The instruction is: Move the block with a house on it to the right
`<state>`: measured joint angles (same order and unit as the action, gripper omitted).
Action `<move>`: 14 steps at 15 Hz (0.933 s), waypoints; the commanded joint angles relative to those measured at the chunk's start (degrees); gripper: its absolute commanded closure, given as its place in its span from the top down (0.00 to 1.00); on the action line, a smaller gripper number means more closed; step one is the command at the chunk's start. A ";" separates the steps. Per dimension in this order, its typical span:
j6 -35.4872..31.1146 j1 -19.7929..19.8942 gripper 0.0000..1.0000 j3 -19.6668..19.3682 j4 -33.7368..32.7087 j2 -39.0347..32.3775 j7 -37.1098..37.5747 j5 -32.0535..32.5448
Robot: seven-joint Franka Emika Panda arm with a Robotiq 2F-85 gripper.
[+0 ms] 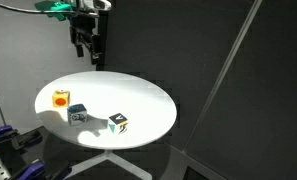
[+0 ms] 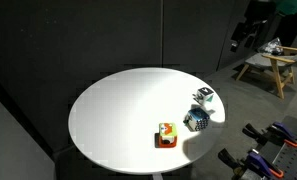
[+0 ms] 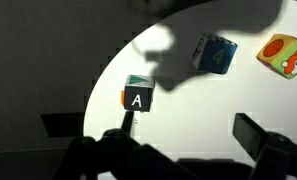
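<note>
The block with a house on it [image 1: 60, 99] is an orange-yellow cube with a red picture, near one edge of the round white table [image 1: 138, 100]. It shows again in an exterior view [image 2: 167, 135] and at the top right of the wrist view [image 3: 285, 55]. A blue-and-white cube [image 1: 77, 113] sits close beside it. A white cube with green and a dark letter face [image 1: 118, 123] lies farther along. My gripper [image 1: 85, 45] hangs open and empty well above the table, away from all three cubes. In the wrist view the gripper [image 3: 188, 130] frames bare tabletop, with the lettered cube [image 3: 138, 95] by one fingertip.
Black wall panels surround the table. A wooden armchair [image 2: 273, 65] stands beyond the table in an exterior view. Clamps and gear [image 2: 258, 150] sit near the table's edge, and the same gear [image 1: 8, 145] shows from the opposite side. Much of the table carries no cubes.
</note>
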<state>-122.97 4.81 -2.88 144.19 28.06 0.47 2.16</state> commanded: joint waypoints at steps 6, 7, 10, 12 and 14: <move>-0.46 -0.26 1.00 0.02 -0.10 -0.06 -0.28 0.37; -0.62 -0.38 1.00 0.15 -0.18 -0.17 -0.44 0.52; -1.79 -1.03 1.00 0.89 -0.61 -0.67 -1.03 1.18; -2.69 -1.68 1.00 1.45 -0.87 -1.21 -1.79 1.49; -3.99 -2.28 1.00 2.35 -1.00 -1.94 -2.21 2.60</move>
<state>-125.36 3.33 -1.39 144.11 27.45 -0.46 2.87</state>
